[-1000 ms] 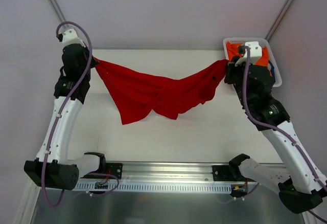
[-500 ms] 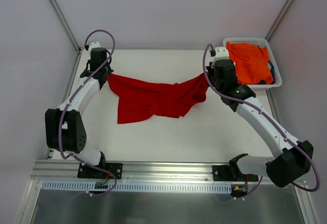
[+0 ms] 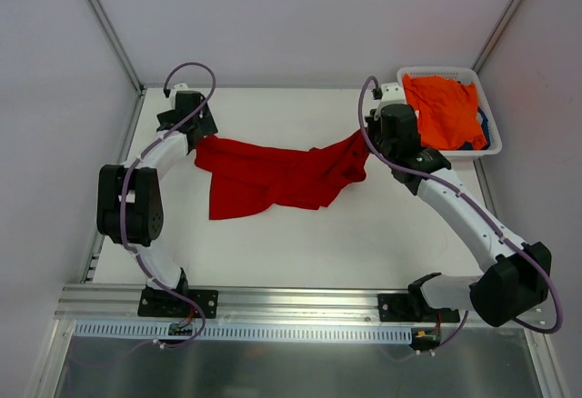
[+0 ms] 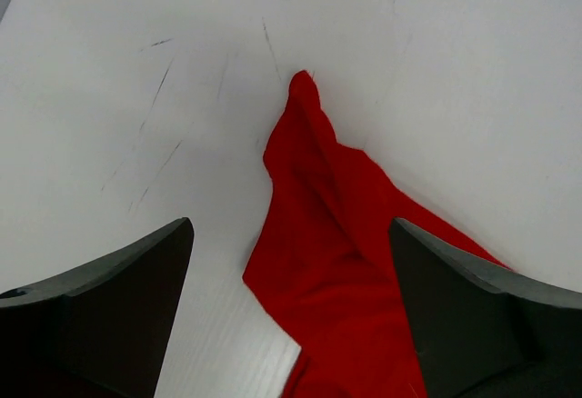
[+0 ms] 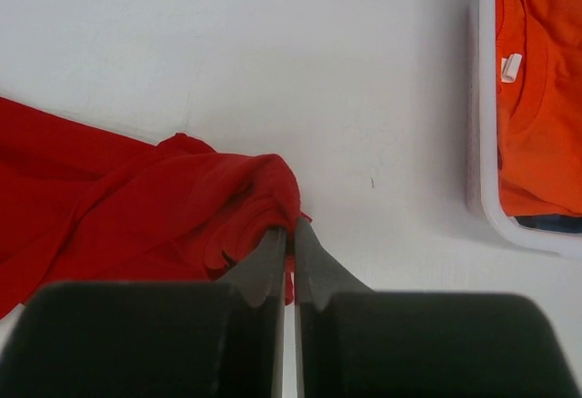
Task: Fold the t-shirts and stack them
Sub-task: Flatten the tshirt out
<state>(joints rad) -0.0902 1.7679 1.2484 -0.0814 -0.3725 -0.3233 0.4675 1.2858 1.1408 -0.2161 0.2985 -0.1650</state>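
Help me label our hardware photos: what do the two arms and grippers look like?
The left arm and right arm are white links with black joint housings, each trailing a purple cable. The left gripper and right gripper have dark wedge-shaped fingers.

Red t-shirt [image 4: 338,262] lies crumpled on white table [image 4: 455,71], pointed corner toward far side. Left tool [image 4: 289,223] spread wide, dark fingers [image 4: 118,303] flanking cloth. Faint dark scratches [image 4: 156,84] on table left of corner.
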